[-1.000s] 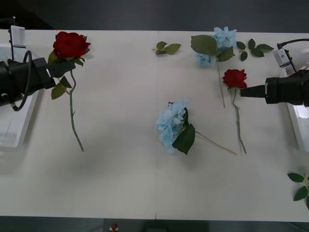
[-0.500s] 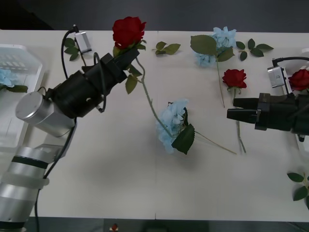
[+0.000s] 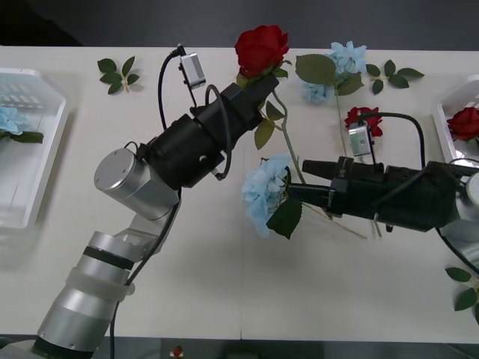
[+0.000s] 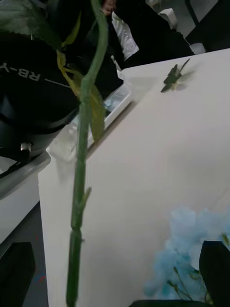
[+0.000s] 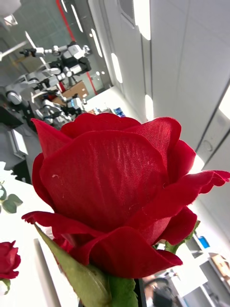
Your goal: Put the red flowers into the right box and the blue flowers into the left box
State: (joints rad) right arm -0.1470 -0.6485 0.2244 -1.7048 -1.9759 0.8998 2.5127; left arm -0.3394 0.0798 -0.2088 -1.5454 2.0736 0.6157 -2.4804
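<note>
Step in hand looks like a handover of a red flower. The left gripper (image 3: 251,88) is clamped on the artificial deep-red rose (image 3: 261,48) just under the bloom, holding it lifted over the table's far middle, thin green stem (image 4: 82,158) hanging down. The right gripper (image 3: 296,188) reaches in at mid-table with black fingers spread, the stem standing between them in the right wrist view, not yet pinched.

Next move probably calls for the right fingers to close on the stem, the left to let go, then a carry to the smooth-rimmed white plastic bin (image 3: 449,105) at the right edge, which already holds one red rose (image 3: 465,121).

Other task items:
- The fluffy light-blue hydrangea (image 3: 266,193) lies just beside the right gripper.
- A second hydrangea (image 3: 346,61) and a small rose (image 3: 365,118) lie farther back.
- The slotted white basket (image 3: 34,142) on the left holds a blue head (image 3: 9,120).

The surface is a plain white table (image 3: 187,284) with loose leaf sprigs (image 3: 118,72). The floor behind is dark.
</note>
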